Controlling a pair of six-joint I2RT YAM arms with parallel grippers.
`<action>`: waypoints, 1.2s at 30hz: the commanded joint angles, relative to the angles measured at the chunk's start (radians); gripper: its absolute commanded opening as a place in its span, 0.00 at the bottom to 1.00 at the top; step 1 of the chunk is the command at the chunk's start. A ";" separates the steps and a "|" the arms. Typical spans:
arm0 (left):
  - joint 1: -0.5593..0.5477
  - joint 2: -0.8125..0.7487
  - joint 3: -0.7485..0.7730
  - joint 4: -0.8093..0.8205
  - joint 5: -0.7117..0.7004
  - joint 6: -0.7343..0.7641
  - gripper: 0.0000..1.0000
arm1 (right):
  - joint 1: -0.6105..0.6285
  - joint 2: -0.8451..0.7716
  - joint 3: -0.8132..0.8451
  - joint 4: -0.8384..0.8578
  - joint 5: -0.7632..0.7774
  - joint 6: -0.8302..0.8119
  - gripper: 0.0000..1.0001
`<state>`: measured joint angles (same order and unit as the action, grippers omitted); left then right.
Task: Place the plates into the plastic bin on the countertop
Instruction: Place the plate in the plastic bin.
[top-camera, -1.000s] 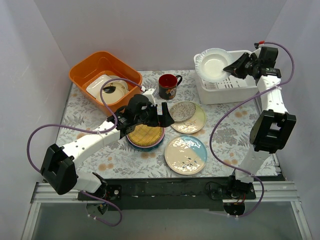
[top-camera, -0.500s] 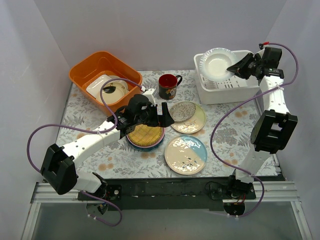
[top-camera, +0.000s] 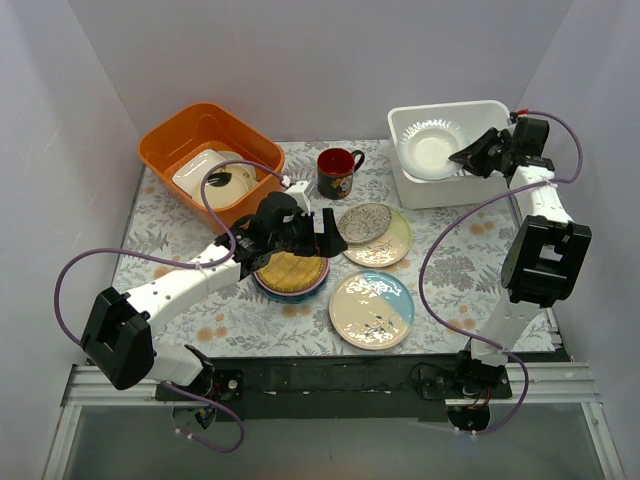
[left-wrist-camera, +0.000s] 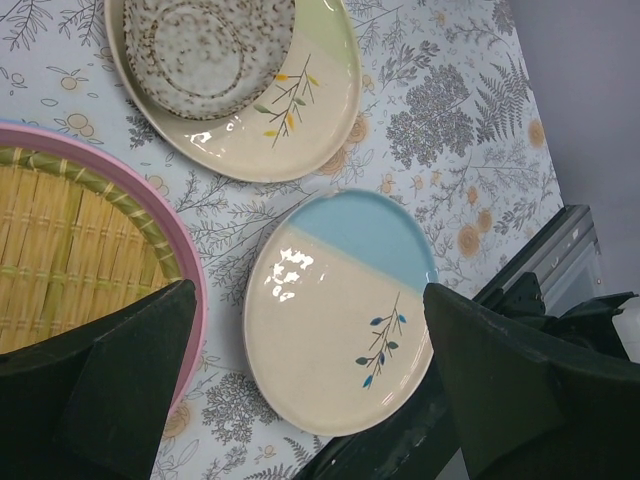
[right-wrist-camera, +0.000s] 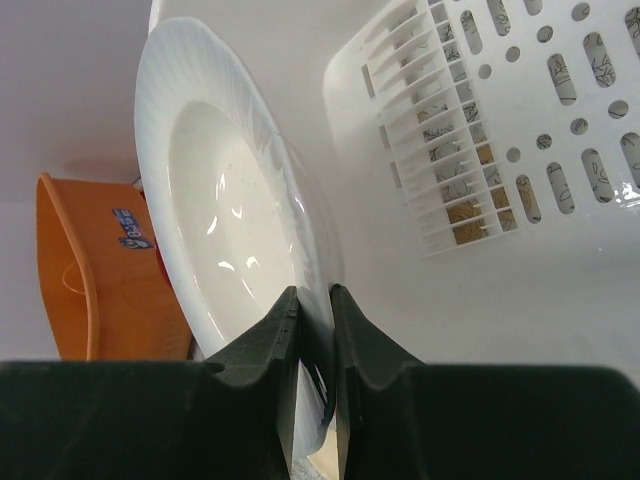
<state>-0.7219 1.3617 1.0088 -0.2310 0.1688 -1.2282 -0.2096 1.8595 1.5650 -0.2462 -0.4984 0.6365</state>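
My right gripper (top-camera: 468, 157) (right-wrist-camera: 315, 295) is shut on the rim of a white plate (top-camera: 428, 148) (right-wrist-camera: 220, 200). It holds the plate tilted inside the white plastic bin (top-camera: 450, 190), over the slotted floor (right-wrist-camera: 520, 130). My left gripper (top-camera: 318, 232) (left-wrist-camera: 308, 300) hangs open, holding nothing, above the right edge of a yellow woven plate (top-camera: 290, 270) (left-wrist-camera: 60, 250) stacked on a pink one (left-wrist-camera: 195, 300). A blue-and-cream plate (top-camera: 372, 308) (left-wrist-camera: 340, 300) lies on the countertop (top-camera: 470, 250). A grey speckled plate (top-camera: 365, 222) (left-wrist-camera: 200, 40) rests on a cream-and-green plate (top-camera: 392, 245) (left-wrist-camera: 300, 120).
An orange tub (top-camera: 205, 125) (right-wrist-camera: 100, 280) with white dishes stands at the back left. A dark mug (top-camera: 338, 172) stands between the tub and the bin. White walls close in the left, back and right sides.
My right gripper has lowered the white plate from above the bin's rim down into the bin. The left arm has barely moved.
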 joint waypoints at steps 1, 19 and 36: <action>0.004 -0.042 -0.013 0.019 0.006 0.003 0.98 | -0.013 -0.049 -0.002 0.225 -0.028 0.074 0.01; 0.004 -0.015 -0.006 0.030 0.041 0.001 0.98 | -0.039 0.073 0.063 0.335 -0.025 0.134 0.01; 0.004 -0.010 -0.022 0.044 0.051 -0.014 0.98 | -0.042 0.164 0.148 0.370 -0.023 0.115 0.01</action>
<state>-0.7219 1.3647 0.9936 -0.2012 0.2058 -1.2388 -0.2470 2.0346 1.6489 0.0196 -0.4965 0.7441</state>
